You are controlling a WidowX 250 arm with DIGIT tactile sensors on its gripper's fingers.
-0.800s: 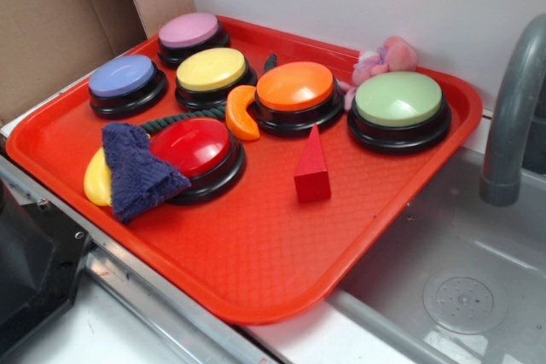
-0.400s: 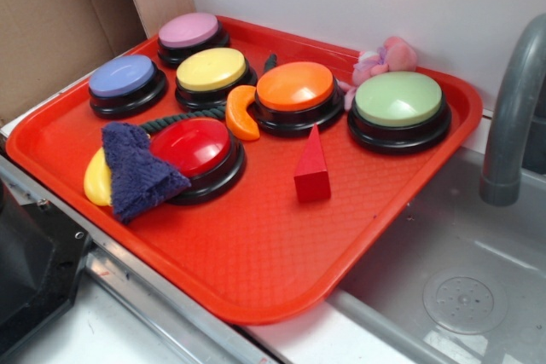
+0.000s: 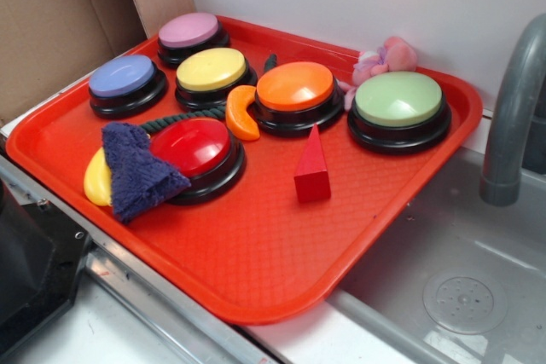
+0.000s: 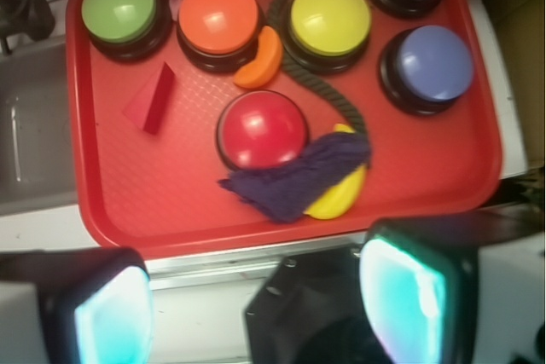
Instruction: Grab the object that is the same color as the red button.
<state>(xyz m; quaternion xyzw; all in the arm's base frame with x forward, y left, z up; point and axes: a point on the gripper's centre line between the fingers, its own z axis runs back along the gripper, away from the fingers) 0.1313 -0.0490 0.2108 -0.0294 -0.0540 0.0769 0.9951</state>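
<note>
My gripper (image 4: 256,313) hangs high above the near edge of the tray (image 4: 171,219), jaws spread wide, holding and touching nothing. My two fingers (image 4: 401,291) frame the bottom of the wrist view. Beyond them a purple cloth (image 4: 294,178) drapes against the red button (image 4: 263,128). The red wedge block (image 4: 152,97) stands free on the tray, between the red button and the green button (image 4: 119,6).
</note>
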